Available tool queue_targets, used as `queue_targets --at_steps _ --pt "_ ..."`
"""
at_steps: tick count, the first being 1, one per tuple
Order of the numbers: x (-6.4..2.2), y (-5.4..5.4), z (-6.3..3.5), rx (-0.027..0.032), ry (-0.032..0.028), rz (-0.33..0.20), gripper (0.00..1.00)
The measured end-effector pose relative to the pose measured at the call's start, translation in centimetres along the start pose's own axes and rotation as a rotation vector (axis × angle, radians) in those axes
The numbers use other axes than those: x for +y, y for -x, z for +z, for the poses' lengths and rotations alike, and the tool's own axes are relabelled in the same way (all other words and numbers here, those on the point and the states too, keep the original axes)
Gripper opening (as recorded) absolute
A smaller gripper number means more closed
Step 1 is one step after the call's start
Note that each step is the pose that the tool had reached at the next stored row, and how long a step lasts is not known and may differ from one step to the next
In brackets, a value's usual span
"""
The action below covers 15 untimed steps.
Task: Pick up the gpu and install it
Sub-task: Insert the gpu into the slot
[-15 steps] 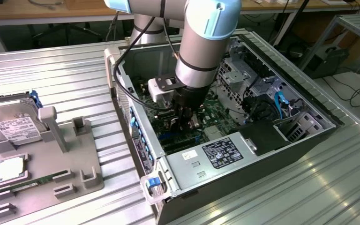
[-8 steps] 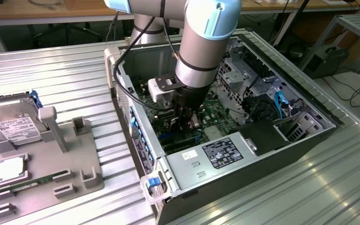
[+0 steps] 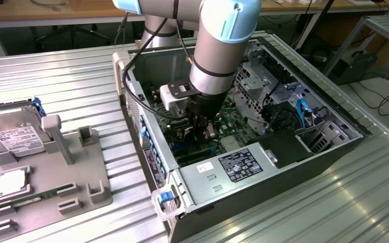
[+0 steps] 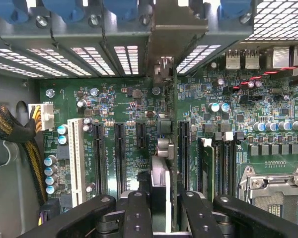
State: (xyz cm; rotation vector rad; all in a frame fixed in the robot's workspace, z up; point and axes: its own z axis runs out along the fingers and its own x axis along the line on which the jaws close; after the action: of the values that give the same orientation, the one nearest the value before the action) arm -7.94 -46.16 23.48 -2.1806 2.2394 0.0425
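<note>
The gpu (image 4: 160, 186) appears edge-on in the wrist view, a thin pale card running from between the fingers toward the case's rear slot openings. Its pale metal bracket (image 4: 173, 34) stands against the rear wall. My gripper (image 4: 164, 218) is shut on the card, with one black finger (image 4: 138, 213) on each side. The card stands upright over the green motherboard (image 4: 124, 94), between two long black expansion slots (image 4: 120, 153); whether it is seated in a slot I cannot tell. In the exterior view my gripper (image 3: 201, 130) reaches down into the open computer case (image 3: 346, 119).
A silver power supply (image 3: 238, 164) fills the case's near end, and drive cages (image 3: 275, 86) sit beyond the arm. At the exterior view's left, a grey fixture (image 3: 79, 172) holds a hard drive (image 3: 15, 134) and a green memory stick (image 3: 42, 195). Braided cables (image 4: 15, 134) lie beside the board.
</note>
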Motion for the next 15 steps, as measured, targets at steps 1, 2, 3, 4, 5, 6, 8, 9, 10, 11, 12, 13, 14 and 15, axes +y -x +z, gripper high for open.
queue_targets --at_steps 1,2,3,4,5,6,8,9,10,11,12,13,14,15 --pt "0.00 0.00 0.00 0.0000 -0.0008 0.000 0.28" --pt "0.03 0.02 0.00 -0.0001 -0.0049 0.000 0.28" --pt "0.04 0.03 -0.01 0.0007 -0.0113 0.000 0.28" --pt "0.05 0.04 0.00 0.0018 -0.0172 -0.001 0.28" --pt "0.05 0.04 -0.01 0.0024 -0.0232 -0.001 0.28" --pt "0.05 0.04 -0.01 0.0024 -0.0256 -0.001 0.28" --pt "0.04 0.04 -0.01 0.0025 -0.0262 -0.001 0.28" --pt "0.05 0.04 -0.01 0.0025 -0.0262 -0.001 0.28" --pt "0.05 0.05 -0.01 0.0026 -0.0263 -0.001 0.28" --pt "0.05 0.07 0.01 0.0026 -0.0263 -0.001 0.28" --pt "0.05 0.08 0.03 0.0027 -0.0263 -0.001 0.28" --pt "0.06 0.09 0.08 0.0027 -0.0263 -0.001 0.28" --pt "0.06 0.09 0.18 0.0025 -0.0263 -0.001 0.28" --pt "0.07 0.09 0.23 0.0026 -0.0263 -0.001 0.28"
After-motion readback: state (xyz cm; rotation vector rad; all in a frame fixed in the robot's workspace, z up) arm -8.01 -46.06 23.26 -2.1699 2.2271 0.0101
